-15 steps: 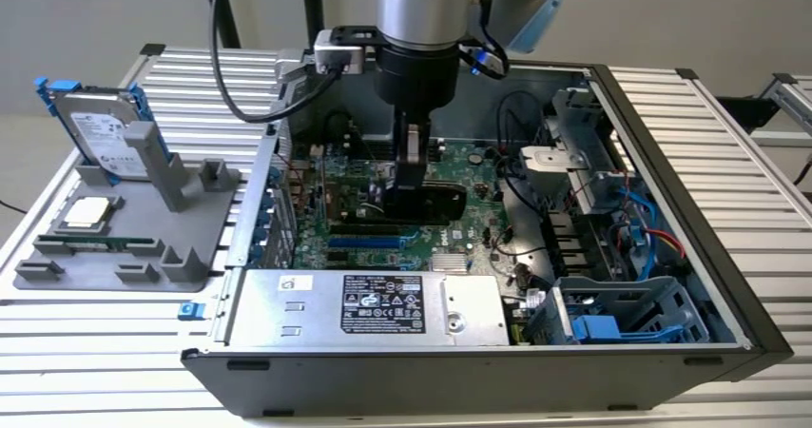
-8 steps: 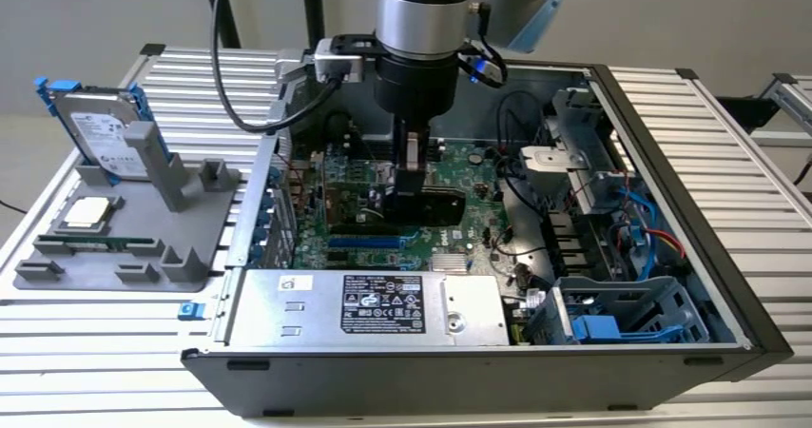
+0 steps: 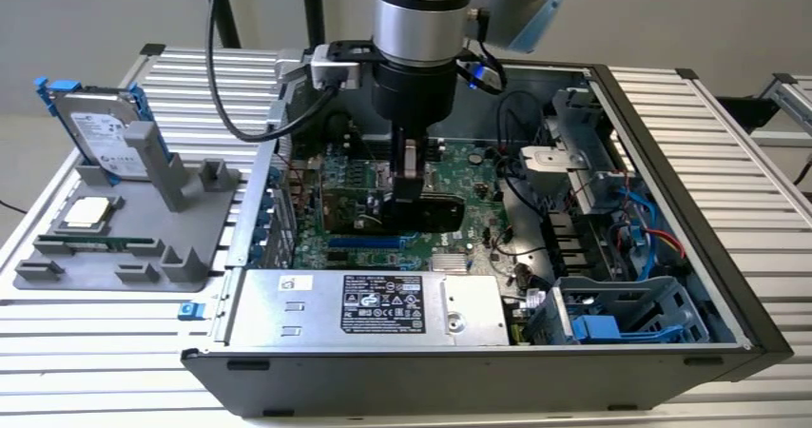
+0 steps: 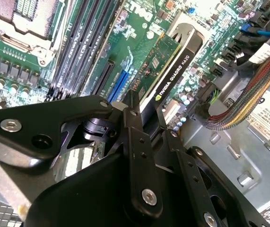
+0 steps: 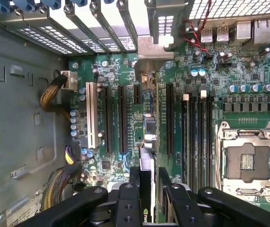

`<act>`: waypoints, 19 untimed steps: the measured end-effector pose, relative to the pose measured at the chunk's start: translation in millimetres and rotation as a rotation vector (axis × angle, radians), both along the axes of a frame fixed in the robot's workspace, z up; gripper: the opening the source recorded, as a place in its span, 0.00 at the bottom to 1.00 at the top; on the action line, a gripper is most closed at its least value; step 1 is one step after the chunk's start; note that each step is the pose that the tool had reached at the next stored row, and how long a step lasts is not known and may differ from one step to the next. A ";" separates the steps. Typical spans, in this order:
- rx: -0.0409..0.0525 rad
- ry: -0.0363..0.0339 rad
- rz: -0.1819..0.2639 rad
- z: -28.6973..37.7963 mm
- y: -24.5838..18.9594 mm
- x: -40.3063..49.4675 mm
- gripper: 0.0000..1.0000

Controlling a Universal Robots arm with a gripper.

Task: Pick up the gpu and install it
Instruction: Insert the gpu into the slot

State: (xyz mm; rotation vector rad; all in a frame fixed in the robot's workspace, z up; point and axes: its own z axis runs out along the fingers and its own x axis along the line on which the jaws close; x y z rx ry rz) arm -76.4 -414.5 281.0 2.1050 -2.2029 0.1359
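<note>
Gripper (image 3: 406, 192) pinches the gpu (image 3: 425, 211) edge-on between its fingers (image 5: 135, 187), and we see the card held upright just above the motherboard (image 3: 368, 176) slots inside the open computer case (image 3: 660, 162).

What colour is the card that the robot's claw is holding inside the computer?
The gpu has a green board face and a black edge, best seen in the second wrist view.

A silver and black cylindrical robot arm (image 3: 416, 38) is showing a pale blue cap, black cables, and a black screw-studded hand (image 4: 146, 120).
</note>
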 end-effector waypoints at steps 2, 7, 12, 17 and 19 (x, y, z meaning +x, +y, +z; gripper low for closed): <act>0.0000 -0.0001 0.000 -1.0 -0.1 -2.8 0.00; -0.0001 0.0000 0.000 -2.6 -0.2 -6.5 0.00; -0.0001 0.0001 0.000 -2.7 -0.2 -6.6 0.00; 0.0044 0.0000 0.000 -2.8 -0.2 -6.7 0.00; 0.0089 0.0001 0.000 -2.8 -0.2 -6.7 0.00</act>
